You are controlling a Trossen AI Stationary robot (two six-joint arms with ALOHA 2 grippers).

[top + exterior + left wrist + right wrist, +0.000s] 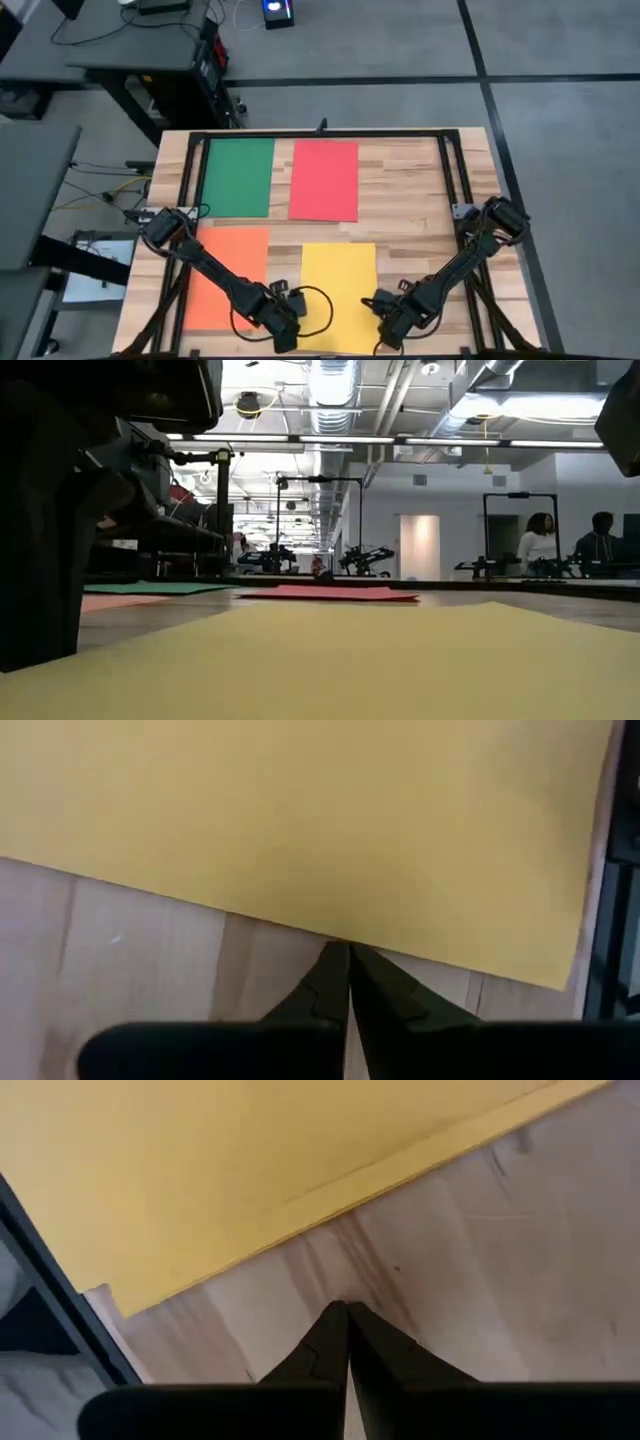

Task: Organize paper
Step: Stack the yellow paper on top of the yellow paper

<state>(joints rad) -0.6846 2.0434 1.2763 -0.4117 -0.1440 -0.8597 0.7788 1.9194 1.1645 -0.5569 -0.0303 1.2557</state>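
Wooden slatted table [410, 200] holds four flat paper sheets: green [238, 176], red [324, 180], orange [228, 272], yellow [338, 292]. Left gripper [348, 958] and right gripper [346, 1315], fingers pressed together, flank the yellow sheet's near edge; pressing lightly and sliding slowly should prevent buckling.

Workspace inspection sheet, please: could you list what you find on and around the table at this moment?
Surface: wooden table with a black frame along its edges.
Job's things: four sheets lying flat and apart: green paper and red paper on the far side, orange paper and yellow paper near.
Clutter: nothing seen.
Grippers: left gripper fingers shut, at the yellow sheet's edge; right gripper fingers shut, over bare wood beside the same sheet.
Cables: black cable looping over the yellow sheet by the left arm.
Surroundings: two people stand far behind; benches left of the table.
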